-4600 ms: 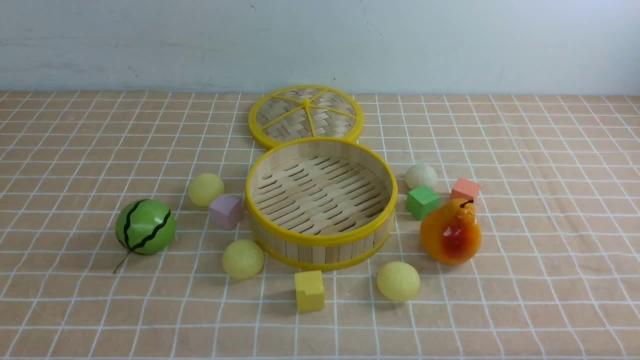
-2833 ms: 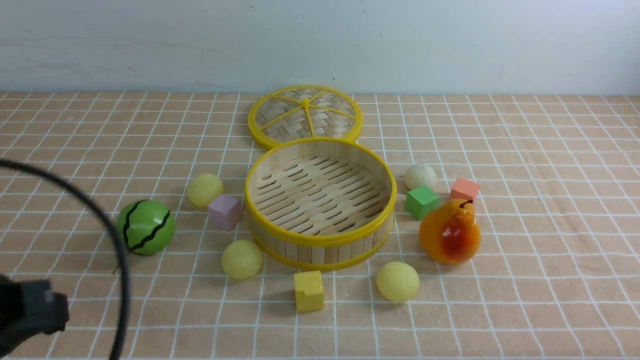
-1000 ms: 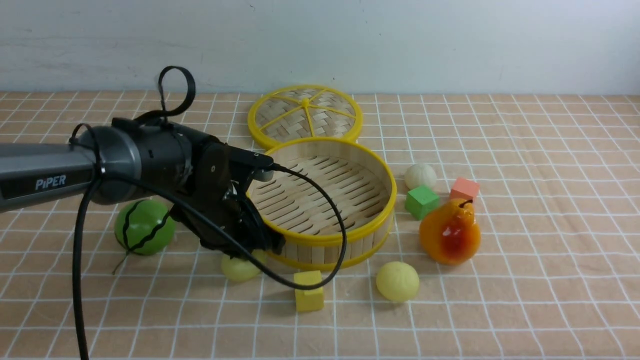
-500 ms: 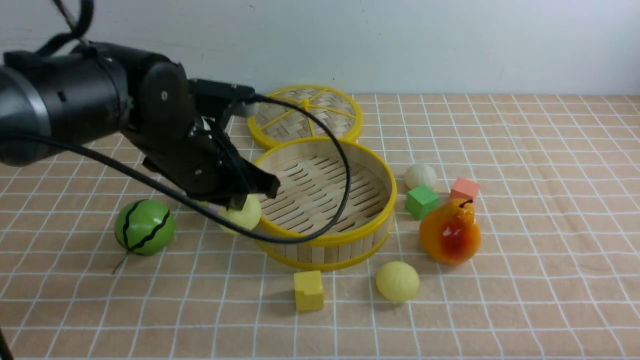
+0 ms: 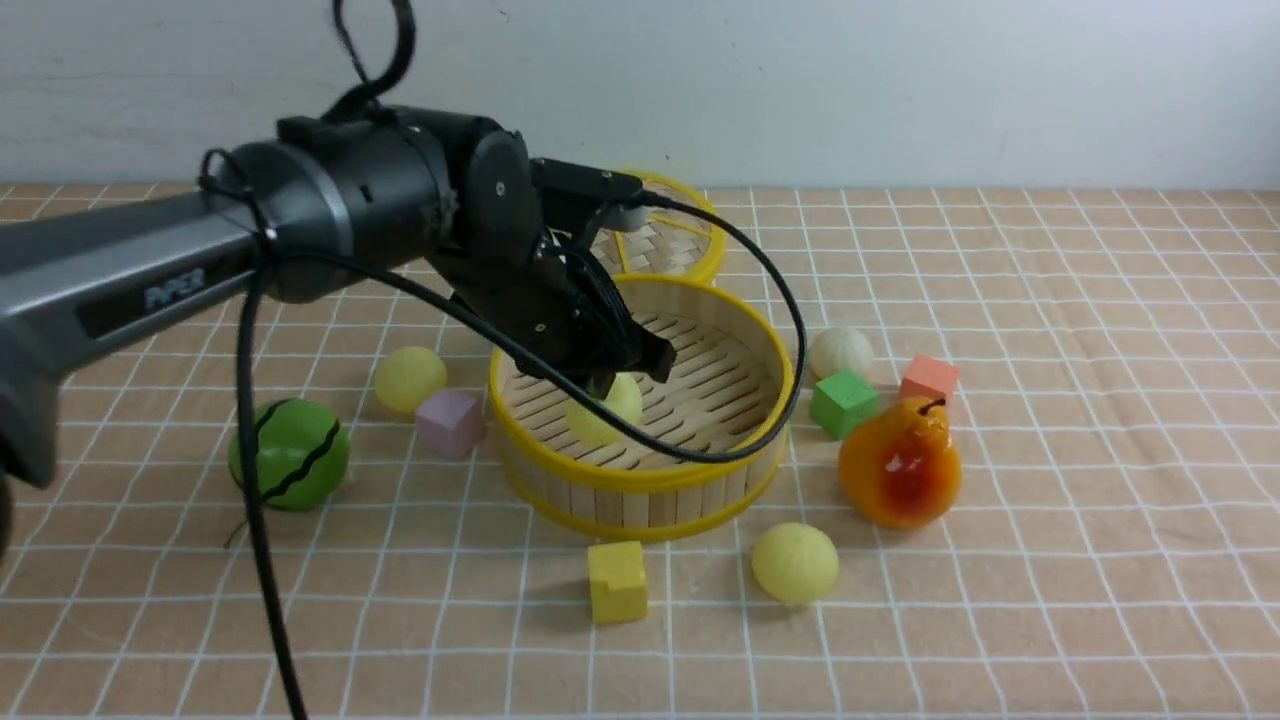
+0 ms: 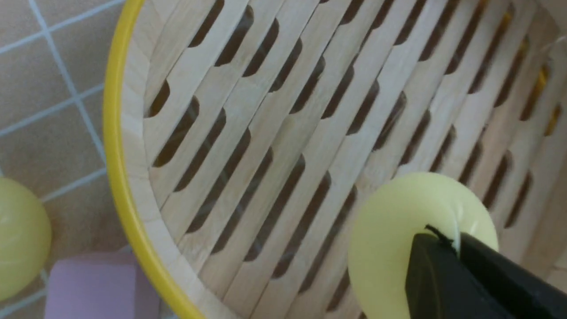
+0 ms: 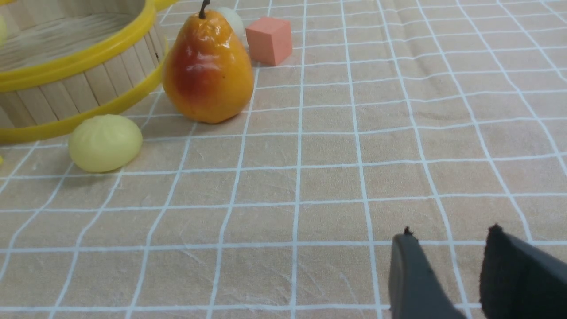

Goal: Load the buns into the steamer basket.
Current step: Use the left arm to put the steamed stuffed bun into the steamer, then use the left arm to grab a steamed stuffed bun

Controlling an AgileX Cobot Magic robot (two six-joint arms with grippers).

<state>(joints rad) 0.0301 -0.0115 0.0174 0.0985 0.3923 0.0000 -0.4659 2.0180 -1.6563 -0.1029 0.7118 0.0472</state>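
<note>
At frame centre, our left pincer point(image 6: 436, 252) gripped one bun point(image 5: 606, 408) over the basket point(image 5: 640, 480); the next move required only release.

Orange-red pear point(image 5: 900, 463), stem uppermost. Coral-pink cube point(image 5: 929, 380), just behind the pear. Green cube point(image 5: 844, 404), to the left of the pear and slightly behind it. Yellow cube point(image 5: 617, 582), in front and to the left of the pear. Lilac cube point(image 5: 450, 423), well to the left of the pear. Green watermelon ball point(image 5: 297, 455), black-striped, beyond the lilac cube, farther left of the pear. Woven lid point(image 5: 668, 243) with yellow rim, partly hidden, behind and left of the pear.
</note>
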